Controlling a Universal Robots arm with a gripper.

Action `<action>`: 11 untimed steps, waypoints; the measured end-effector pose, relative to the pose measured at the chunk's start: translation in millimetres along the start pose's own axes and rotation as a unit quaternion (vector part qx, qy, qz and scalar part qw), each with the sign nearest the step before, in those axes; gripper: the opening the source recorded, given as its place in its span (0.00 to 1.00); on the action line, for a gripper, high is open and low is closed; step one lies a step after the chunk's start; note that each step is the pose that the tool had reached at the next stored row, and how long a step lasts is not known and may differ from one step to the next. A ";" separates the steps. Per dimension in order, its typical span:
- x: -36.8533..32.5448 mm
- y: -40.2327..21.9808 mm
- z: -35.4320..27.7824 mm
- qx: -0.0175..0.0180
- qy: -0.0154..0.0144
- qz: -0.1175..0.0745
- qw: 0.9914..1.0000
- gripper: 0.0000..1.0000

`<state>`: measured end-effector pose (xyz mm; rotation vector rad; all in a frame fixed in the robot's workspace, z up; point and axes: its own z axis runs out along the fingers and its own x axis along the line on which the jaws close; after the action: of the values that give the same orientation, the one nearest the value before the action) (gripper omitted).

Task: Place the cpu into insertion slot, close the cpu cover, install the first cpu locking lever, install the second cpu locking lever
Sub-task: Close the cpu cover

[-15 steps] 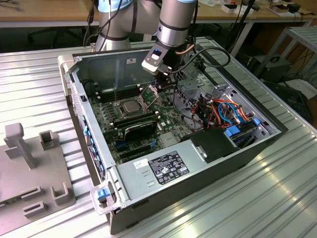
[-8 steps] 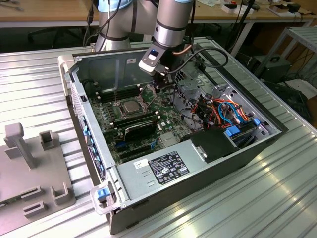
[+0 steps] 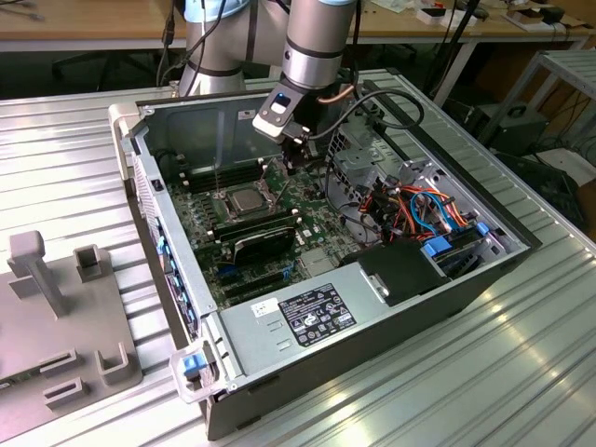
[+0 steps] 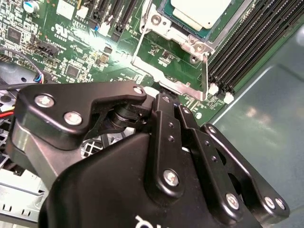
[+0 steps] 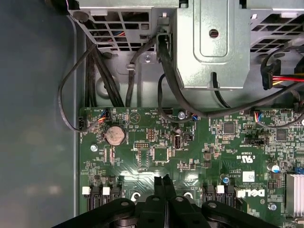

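Ribbed aluminium bench [image 3: 56, 140] carries a grey fixture [image 3: 56, 307] at the exterior view's left, then an open computer case [image 3: 196, 121]. Inside, the cpu [image 3: 244, 198] lies flat in the insertion slot [image 3: 223, 200], metal top upward. Near it, towards the exterior view's right, the gripper [image 3: 296, 158] hovers over the motherboard [image 3: 307, 209], fingers [image 5: 159, 190] pressed together, empty.

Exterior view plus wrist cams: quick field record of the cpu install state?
cpu: seated in the insertion slot
cpu cover: looks raised, clear of the cpu
locking levers: two thin rods standing up off the board, unlatched
tool: shut, nothing seen in it, above the board toward the exterior view's right of the socket
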<state>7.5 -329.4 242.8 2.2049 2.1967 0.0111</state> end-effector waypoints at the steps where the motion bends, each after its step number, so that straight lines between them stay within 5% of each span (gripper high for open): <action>1: 0.0 0.0 0.0 0.000 0.000 0.000 1.000 0.11; 11: 0.0 -5.2 -0.1 0.000 0.000 0.000 1.000 0.11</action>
<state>2.3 -329.4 242.7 2.2051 2.1965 0.0112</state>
